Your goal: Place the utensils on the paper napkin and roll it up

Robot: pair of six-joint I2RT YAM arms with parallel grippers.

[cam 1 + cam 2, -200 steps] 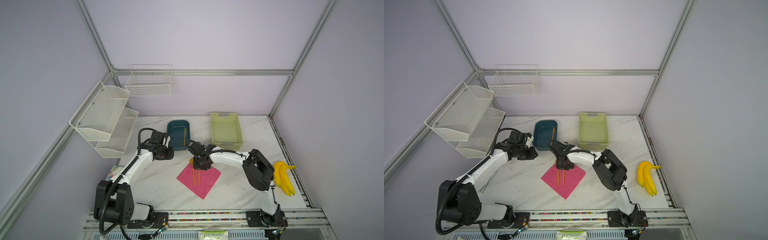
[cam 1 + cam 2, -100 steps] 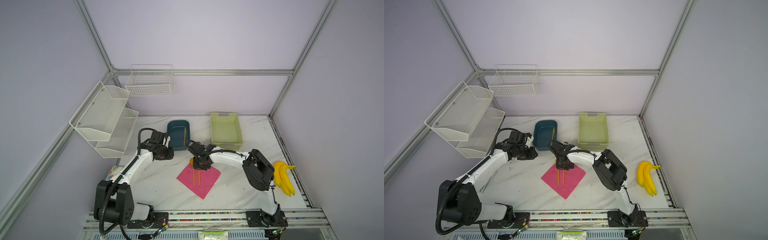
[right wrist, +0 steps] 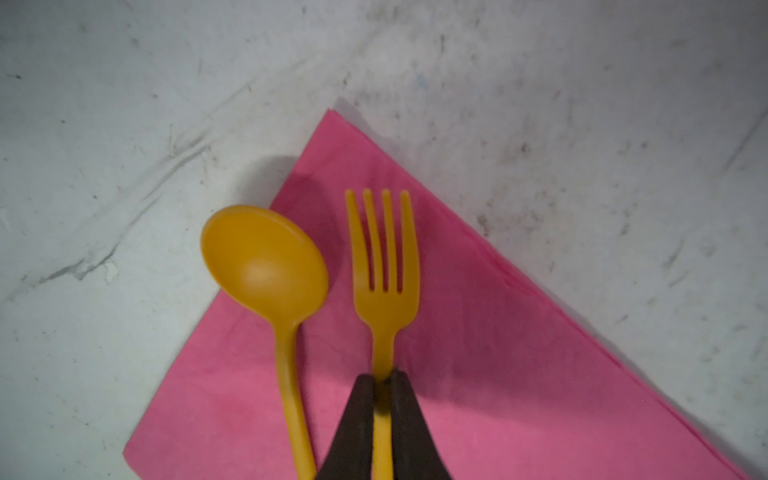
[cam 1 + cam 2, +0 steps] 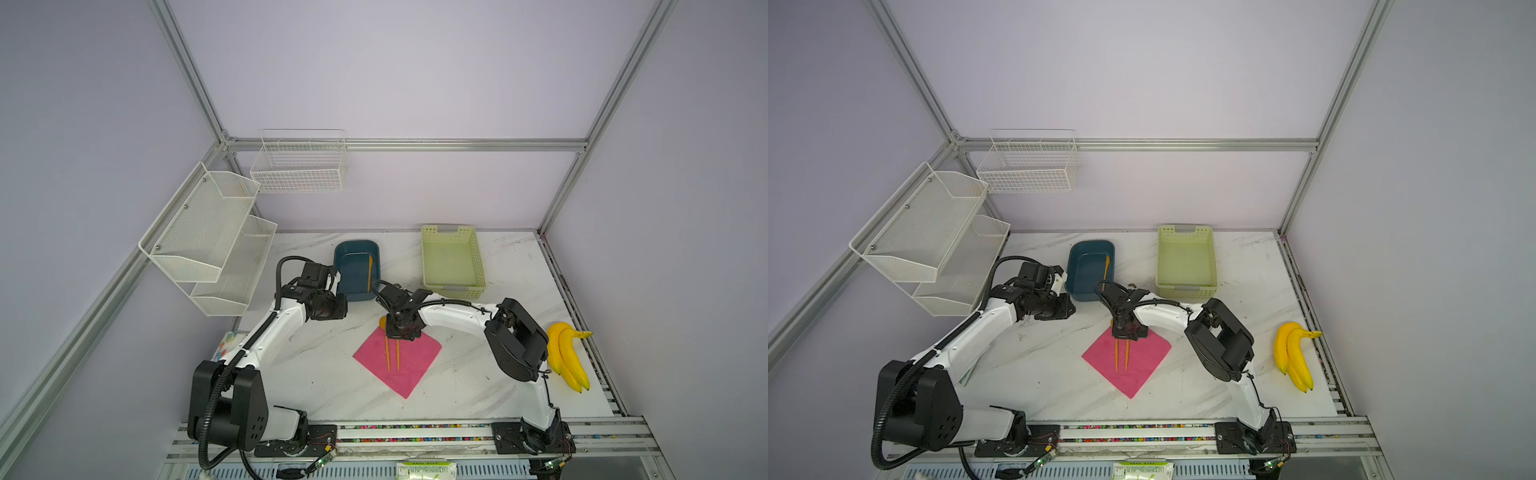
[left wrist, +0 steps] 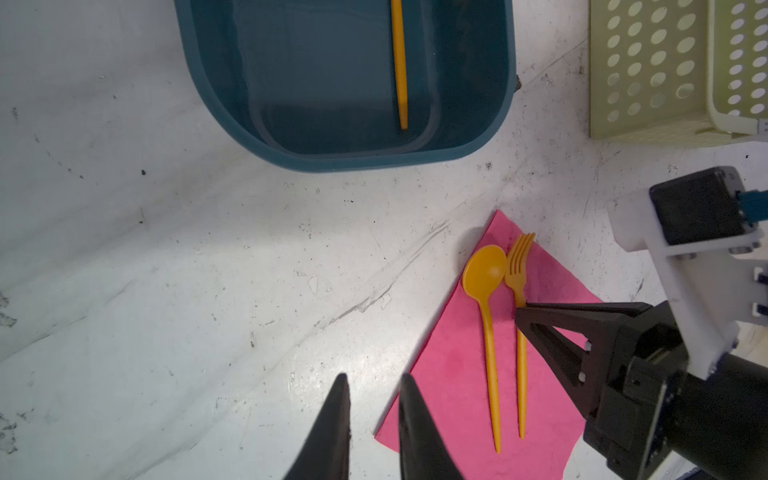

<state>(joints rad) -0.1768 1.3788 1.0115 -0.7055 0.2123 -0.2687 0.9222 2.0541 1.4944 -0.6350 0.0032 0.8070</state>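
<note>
Right fingers [image 3: 358,415] are clamped on the fork [image 3: 384,307] handle just behind the tines. The fork stretches over the napkin [image 3: 498,374], and the spoon [image 3: 266,266] lies just beside them, its bowl overhanging the napkin's edge onto the surface [image 3: 104,166]. Left fingers [image 5: 336,424] hang slightly parted and empty over bare surface beside a napkin corner, with the knife [image 5: 399,62] well ahead of them in the tub [image 5: 216,104].

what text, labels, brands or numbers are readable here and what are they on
No text can be read in any view.
The packet nearest the camera: green print, too small to read.
The fork, spoon and napkin: plain, no marks.
</note>
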